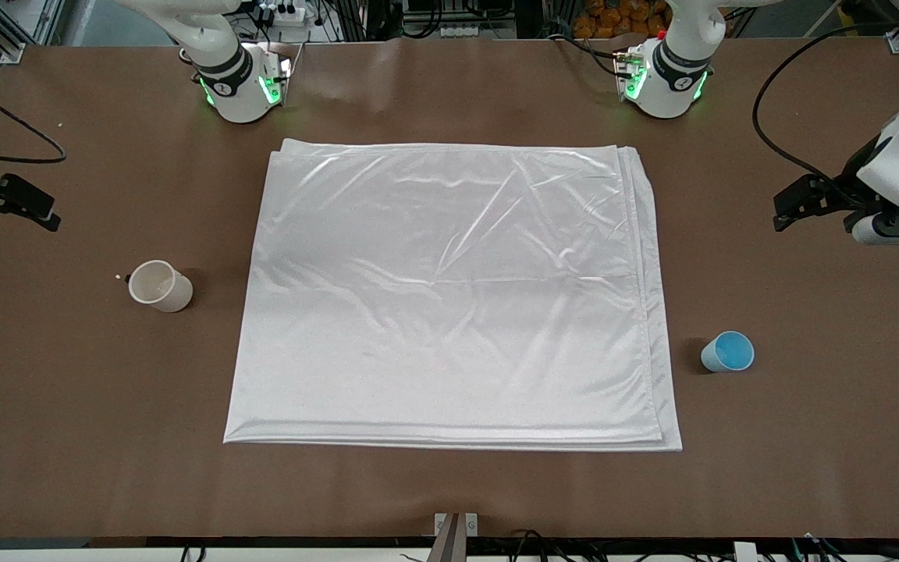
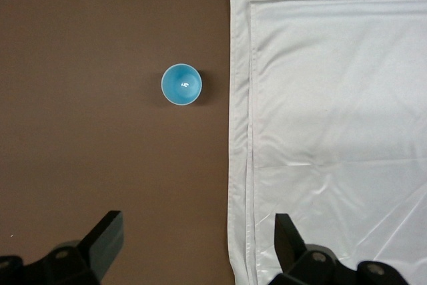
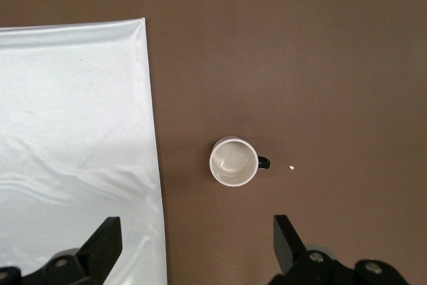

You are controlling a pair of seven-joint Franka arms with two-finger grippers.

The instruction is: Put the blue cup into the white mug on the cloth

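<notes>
We see the cloth (image 1: pixel 453 293) spread mid-surface, the blue cup (image 1: pixel 728 351) toward the left arm's edge, the white mug (image 1: pixel 159 286) toward the right arm's edge. Our left gripper (image 2: pixel 197 248) and right gripper (image 3: pixel 197 248) hang spread apart, empty, over the surface (image 1: pixel 67 406).

A large shiny white wrinkled cloth (image 1: pixel 449 297) lies mid-table. The pale blue tapered cup (image 1: pixel 728 351) stands on bare tabletop near the left gripper (image 1: pixel 797 204); the cream-white mug (image 1: pixel 159 286) stands near the right gripper (image 1: pixel 8 204).
</notes>
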